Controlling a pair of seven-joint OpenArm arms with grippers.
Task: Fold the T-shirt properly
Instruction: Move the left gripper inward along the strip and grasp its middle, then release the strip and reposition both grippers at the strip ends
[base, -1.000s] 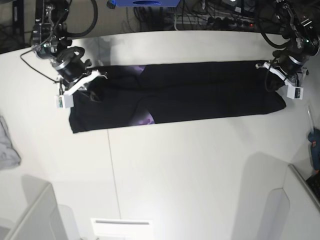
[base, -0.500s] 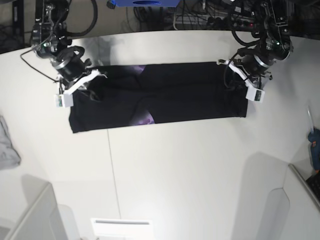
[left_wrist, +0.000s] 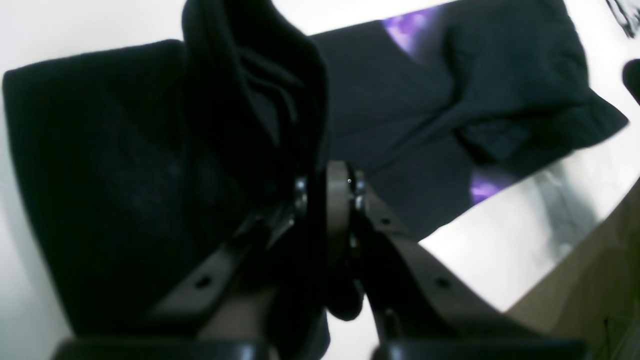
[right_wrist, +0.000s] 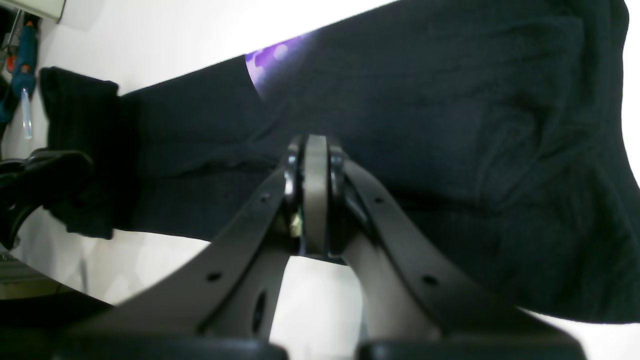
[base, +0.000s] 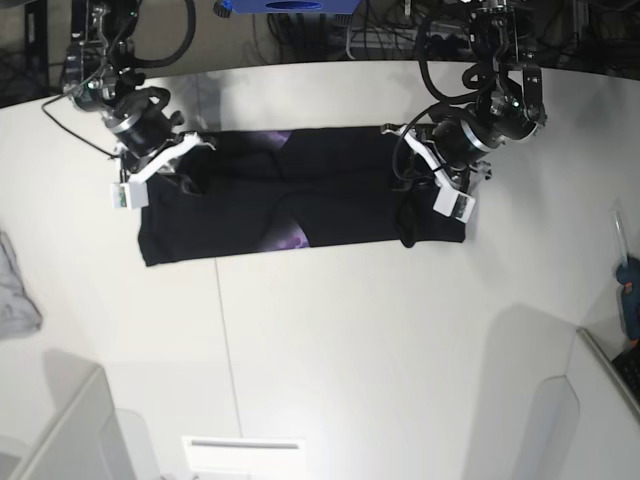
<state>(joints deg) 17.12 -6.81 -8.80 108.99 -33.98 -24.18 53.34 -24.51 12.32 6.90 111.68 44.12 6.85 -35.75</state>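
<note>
Base view: the T-shirt (base: 300, 200) lies as a long black band across the far half of the white table (base: 330, 340), a purple print patch showing near its middle. The left gripper (base: 432, 185) sits over the band's end on the view's right, where the cloth is doubled back. The right gripper (base: 150, 165) sits at the opposite end.

Left wrist view: the left gripper (left_wrist: 327, 187) is clamped on a raised fold of the T-shirt (left_wrist: 400, 115); black cloth bunches up between the jaws.

Right wrist view: the right gripper (right_wrist: 315, 165) has its jaws pressed together over the T-shirt (right_wrist: 425, 115); whether cloth is pinched between them is unclear.
</note>
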